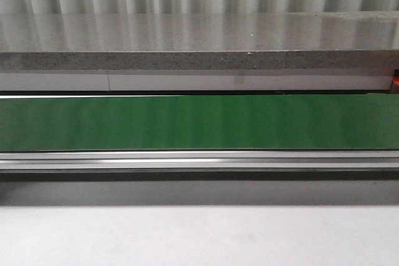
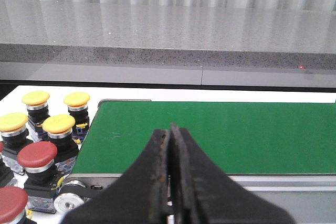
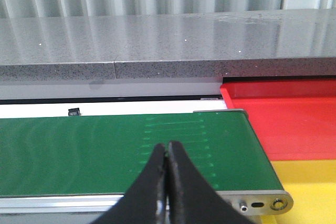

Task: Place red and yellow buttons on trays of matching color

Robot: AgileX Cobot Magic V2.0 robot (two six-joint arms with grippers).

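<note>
Left wrist view first: my left pincer [image 2: 169, 177] sits nearest the lens, its black fingers pressed together with nothing between them, hanging over the near edge of the green conveyor belt [image 2: 220, 135]. Just off the belt's end, on the white worktop [image 2: 16, 90], stands the stock of buttons: a red button [image 2: 37, 156] closest, another red one [image 2: 10, 203] cut off at the frame corner, and beyond them the yellow buttons [image 2: 59, 124] in a small cluster, nearly touching each other. Since the buttons are crowded, I would spread the fingers fully before dropping in, take the outermost red button by its black body rather than the domed cap, and come straight down so neighbours are not knocked.

On the right wrist view, my right pincer [image 3: 167, 182] is likewise closed and empty above the belt's other end. Just past the roller lies the yellow tray [image 3: 310, 182], and farther on the red tray [image 3: 283, 119], both bare as far as I can see, though their outer parts are out of frame. Front camera shows only bare belt and the grey stone ledge [image 1: 199, 42] behind it, so nothing is yet travelling.
</note>
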